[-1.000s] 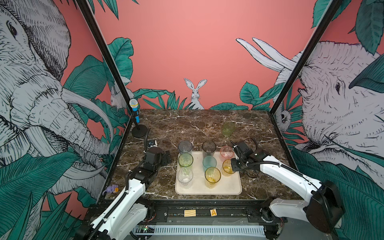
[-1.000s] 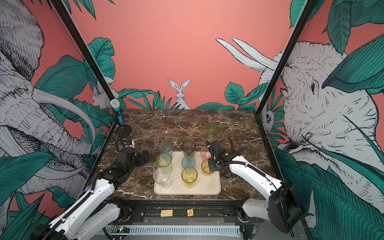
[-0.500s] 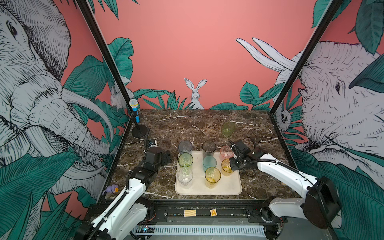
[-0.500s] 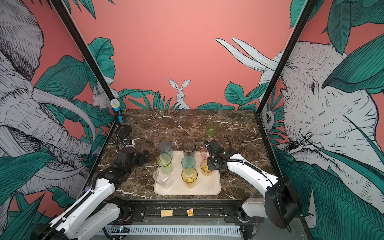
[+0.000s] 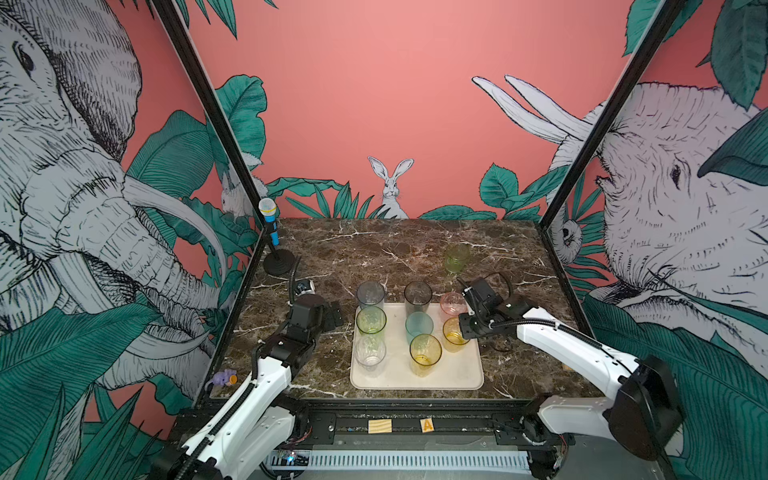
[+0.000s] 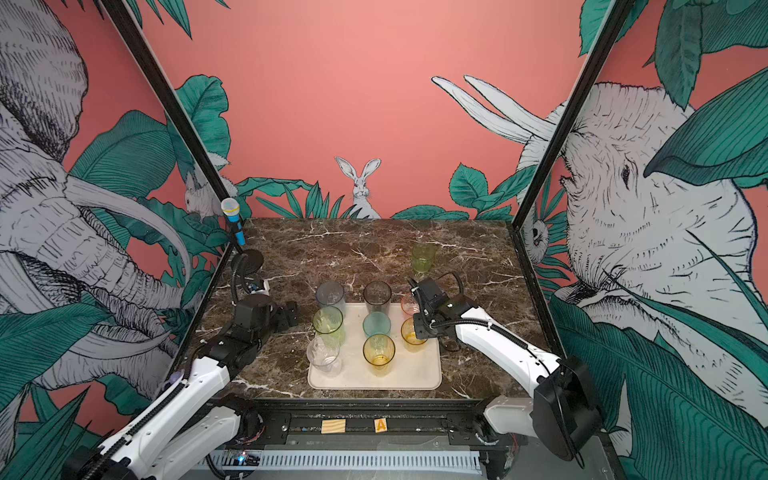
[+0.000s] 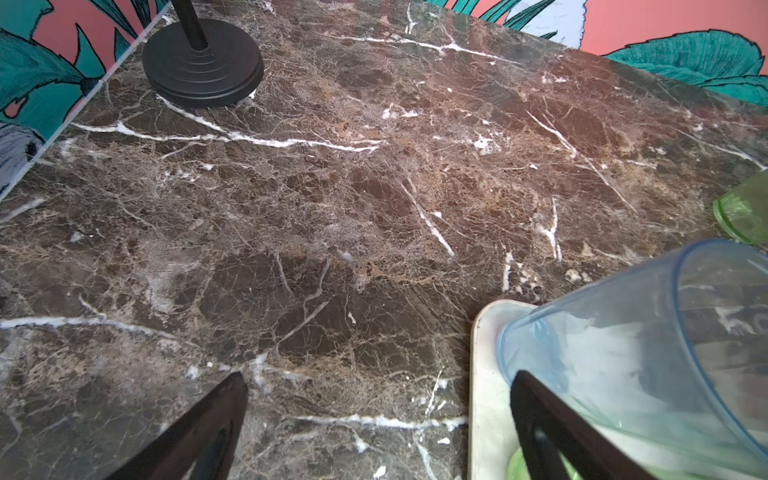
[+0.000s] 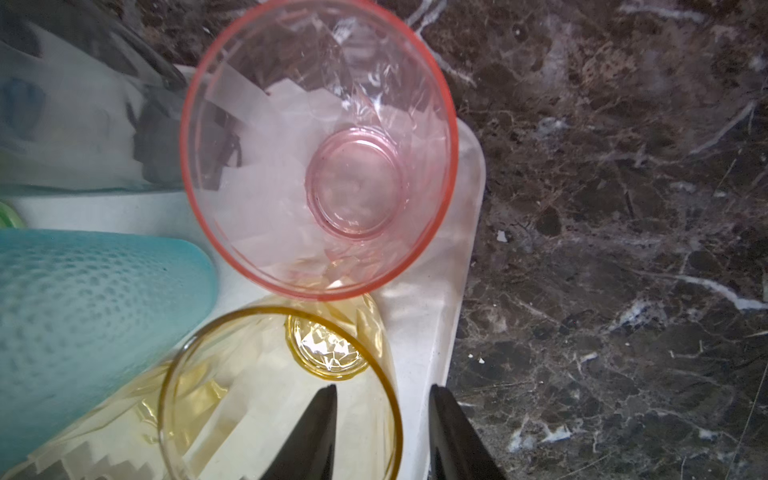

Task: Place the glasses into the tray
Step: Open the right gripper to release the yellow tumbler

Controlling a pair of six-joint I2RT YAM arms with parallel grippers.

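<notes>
Right gripper [image 8: 382, 388] has parted narrowly astride the amber translucent tumbler [image 8: 249, 395]; left gripper [image 7: 378, 376] gapes wide. Eight tumblers [image 5: 419, 324] fill the cream rectangular tray [image 5: 453, 374], one green tumbler [image 5: 456, 257] beyond.

The left arm [image 5: 270, 374] stretches forward and low; the left hand [image 7: 378, 380] is spread wide, gripping nothing. The right arm [image 5: 561, 336] reaches inward, wrist tipped downward; the right hand [image 8: 382, 390] stands partly parted, apparently clamping nothing, though the close view is blurred.
</notes>
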